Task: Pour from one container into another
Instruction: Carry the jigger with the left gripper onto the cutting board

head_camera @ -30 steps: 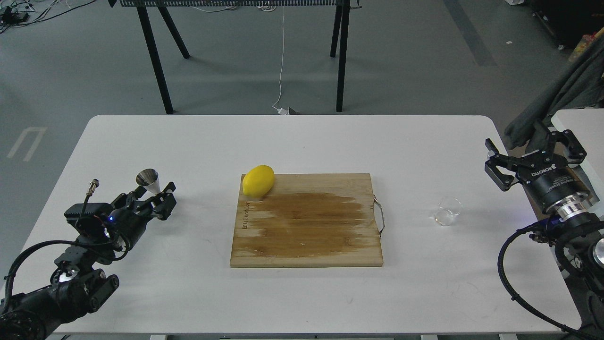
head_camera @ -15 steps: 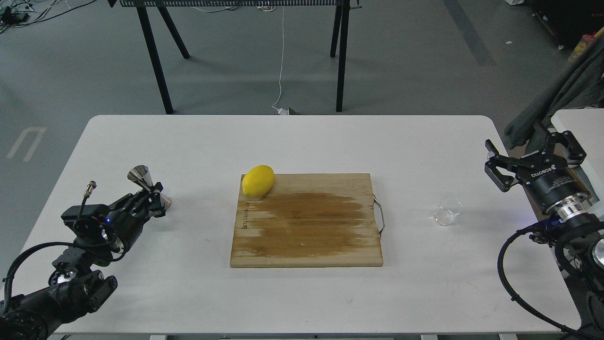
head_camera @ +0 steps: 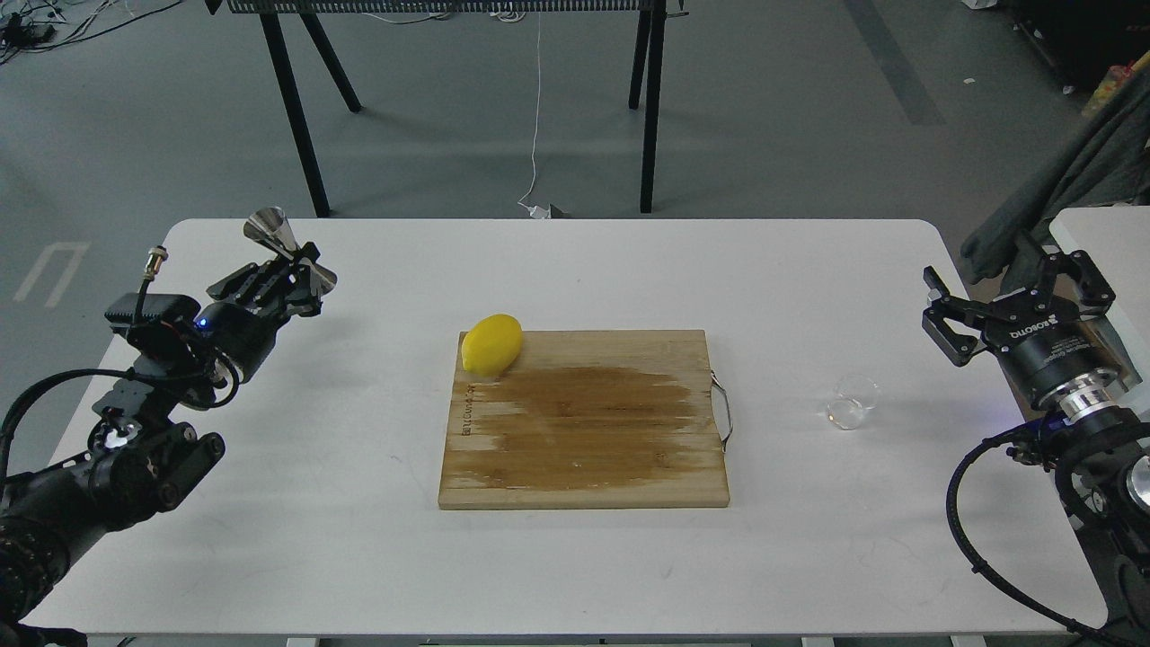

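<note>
The left gripper (head_camera: pixel 289 266) holds the jigger (head_camera: pixel 289 247) clamped in its jaws, tilted above the counter (head_camera: pixel 575 557). The right gripper (head_camera: pixel 1015 296), jaws apart, hangs near the glass cup (head_camera: pixel 851 402).

White table (head_camera: pixel 359 539) w/ rounded corners, long side facing the view. Wooden cutting board (head_camera: pixel 584 422) lies flat approx. at centre, darker wet-looking patch across its middle, metal handle on its right edge. Yellow lemon (head_camera: pixel 491 343) sits at the board's far-left corner, partly over the edge. Small clear glass cup (head_camera: pixel 852 402) on the table right of the board, well apart from it, near the right edge.
</note>
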{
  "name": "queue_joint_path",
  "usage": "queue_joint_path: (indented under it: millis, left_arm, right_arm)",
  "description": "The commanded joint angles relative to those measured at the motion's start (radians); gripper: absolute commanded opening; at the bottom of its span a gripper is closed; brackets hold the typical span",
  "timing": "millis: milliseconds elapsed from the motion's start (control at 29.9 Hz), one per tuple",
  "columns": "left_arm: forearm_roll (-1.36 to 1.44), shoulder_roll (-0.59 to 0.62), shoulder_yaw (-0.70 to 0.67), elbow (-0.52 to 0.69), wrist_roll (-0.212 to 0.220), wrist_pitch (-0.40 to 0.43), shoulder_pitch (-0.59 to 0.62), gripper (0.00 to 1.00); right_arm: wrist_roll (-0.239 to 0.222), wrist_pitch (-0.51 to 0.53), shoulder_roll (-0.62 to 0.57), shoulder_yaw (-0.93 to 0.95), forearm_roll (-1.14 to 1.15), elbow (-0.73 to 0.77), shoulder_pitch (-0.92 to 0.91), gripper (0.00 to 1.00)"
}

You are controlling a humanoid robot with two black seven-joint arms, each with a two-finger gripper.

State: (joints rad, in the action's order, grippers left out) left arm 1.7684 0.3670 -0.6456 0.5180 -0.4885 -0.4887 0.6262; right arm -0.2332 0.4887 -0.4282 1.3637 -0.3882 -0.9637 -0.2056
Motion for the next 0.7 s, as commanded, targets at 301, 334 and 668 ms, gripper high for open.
queue_joint_path:
  millis: [301,334,668]
  left_arm:
    - [0.178,-0.175,0.147,0.309,0.0,0.0,0.063,0.07]
    - [0.201,-0.197,0.156,0.307,0.0,0.0,0.063,0.07]
    - [0.273,-0.348,0.27,0.255,0.0,0.0,0.041,0.07]
  right_arm:
    - [0.0,0.0,0.0,-0.008,0.005,0.01,-0.006,0.99]
    - [0.0,0.0,0.0,-0.009,0.005,0.01,-0.008,0.99]
    - [0.0,0.0,0.002,-0.017,0.005,0.01,-0.015,0.99]
